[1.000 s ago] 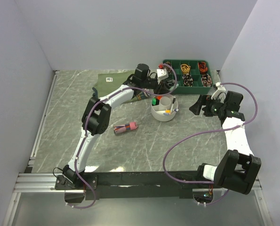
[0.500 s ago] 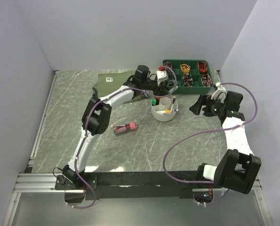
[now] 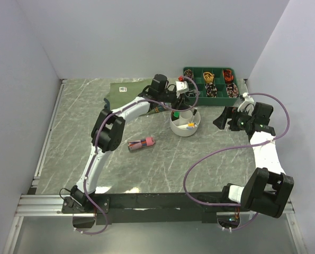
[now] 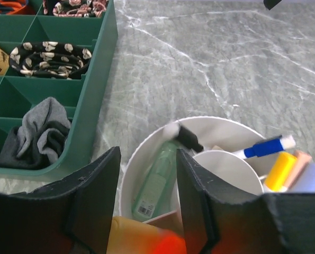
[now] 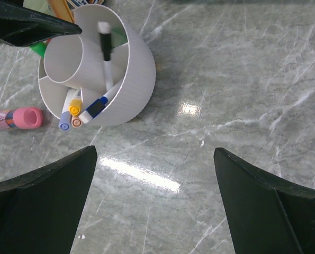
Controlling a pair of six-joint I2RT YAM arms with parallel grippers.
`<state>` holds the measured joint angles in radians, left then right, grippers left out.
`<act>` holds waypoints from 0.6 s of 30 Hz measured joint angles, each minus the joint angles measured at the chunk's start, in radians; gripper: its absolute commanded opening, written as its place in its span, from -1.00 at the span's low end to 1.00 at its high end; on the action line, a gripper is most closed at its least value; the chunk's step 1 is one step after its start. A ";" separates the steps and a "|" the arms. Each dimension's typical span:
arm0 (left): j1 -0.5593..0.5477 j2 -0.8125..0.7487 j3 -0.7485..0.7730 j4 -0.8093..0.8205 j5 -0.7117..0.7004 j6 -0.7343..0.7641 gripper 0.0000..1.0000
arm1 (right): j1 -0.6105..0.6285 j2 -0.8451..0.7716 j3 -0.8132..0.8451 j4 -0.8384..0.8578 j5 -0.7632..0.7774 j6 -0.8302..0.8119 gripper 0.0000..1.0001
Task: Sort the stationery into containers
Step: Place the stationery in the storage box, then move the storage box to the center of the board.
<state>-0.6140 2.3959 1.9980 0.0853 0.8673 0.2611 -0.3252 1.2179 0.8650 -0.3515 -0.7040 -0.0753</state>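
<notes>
1. Left tool (image 4: 146,164), half-open and empty, hovers over the white round divided plastic tub (image 3: 183,131) toward the desk's (image 3: 215,164) far edge.
2. Right tool (image 5: 154,153): wide open, empty.
3. Lifting away, a finger might clip the rim, tipping it.

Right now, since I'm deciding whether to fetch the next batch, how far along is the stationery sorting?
Mostly done: the white tub holds several pens, among them a green highlighter and a blue-capped pen. In hand: nothing; the left tool hangs open over the tub, with a black-capped pen inside beneath it. Left: the pink-capped tube of coloured pencils lying on the table; the right tool is open and empty.
</notes>
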 measured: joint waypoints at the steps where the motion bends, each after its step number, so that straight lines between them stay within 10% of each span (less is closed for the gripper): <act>1: 0.000 -0.008 -0.010 -0.001 -0.005 0.004 0.07 | 0.000 0.000 0.000 0.000 0.000 0.000 1.00; 18: 0.024 -0.532 -0.340 -0.100 -0.291 -0.043 0.08 | 0.103 0.098 0.035 0.058 0.019 0.039 0.98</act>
<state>-0.5903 1.8637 1.6581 -0.0151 0.5762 0.2184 -0.2226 1.3159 0.9005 -0.2932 -0.6853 -0.0360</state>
